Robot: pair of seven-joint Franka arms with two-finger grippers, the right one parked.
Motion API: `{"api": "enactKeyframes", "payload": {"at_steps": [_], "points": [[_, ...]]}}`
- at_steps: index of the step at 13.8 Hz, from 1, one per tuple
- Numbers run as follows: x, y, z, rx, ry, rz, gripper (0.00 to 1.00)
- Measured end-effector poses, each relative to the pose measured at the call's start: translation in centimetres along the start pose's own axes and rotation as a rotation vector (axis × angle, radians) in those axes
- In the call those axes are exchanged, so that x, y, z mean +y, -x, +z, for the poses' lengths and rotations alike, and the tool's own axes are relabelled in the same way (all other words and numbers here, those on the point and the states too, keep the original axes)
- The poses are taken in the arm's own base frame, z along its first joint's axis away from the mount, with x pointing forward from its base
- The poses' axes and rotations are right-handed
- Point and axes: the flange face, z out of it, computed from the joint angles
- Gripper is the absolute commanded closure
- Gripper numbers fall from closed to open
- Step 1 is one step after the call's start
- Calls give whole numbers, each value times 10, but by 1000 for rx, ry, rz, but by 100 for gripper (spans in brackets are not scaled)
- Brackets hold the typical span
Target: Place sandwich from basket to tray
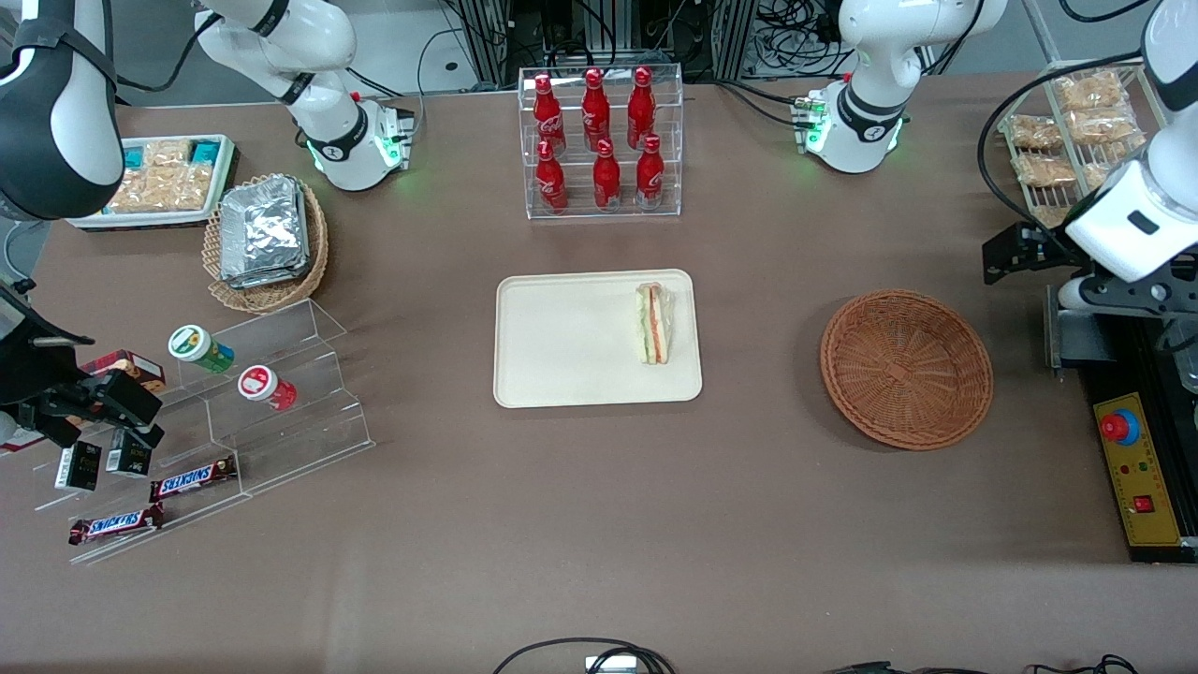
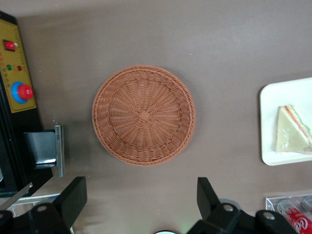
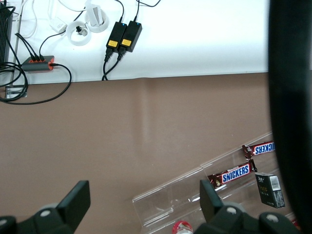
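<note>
Since the sandwich (image 1: pixel 654 324) already lies flat on the tray (image 1: pixel 562 342), toward the tray's end nearest the working arm, we judge the transfer itself finished. The tray sits at the middle of the tabletop, and the basket (image 1: pixel 906 368) rests well apart from it toward the working arm's end of the table, with nothing showing inside it. Our gripper (image 2: pixel 141 202) hangs high above the table near that same end, looking down on the basket, its two fingers (image 2: pixel 73 200) spread wide with nothing between them, so the wrapped wedge is released. We read that height and the spread jaws as a retreat posture: nothing remains to be carried, and staying up keeps the arm away from the basket rim and the control box (image 1: pixel 1137 468) along the table's edge. The sandwich sits well inside the raised rim, so it should stay put.
</note>
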Motion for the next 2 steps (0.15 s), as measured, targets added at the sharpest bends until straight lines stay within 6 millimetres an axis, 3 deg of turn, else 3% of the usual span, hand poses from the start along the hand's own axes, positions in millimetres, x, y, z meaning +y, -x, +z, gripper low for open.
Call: {"api": "enactKeyframes", "payload": {"at_steps": [2], "points": [[2, 5, -6, 5, 4, 34, 0]]}}
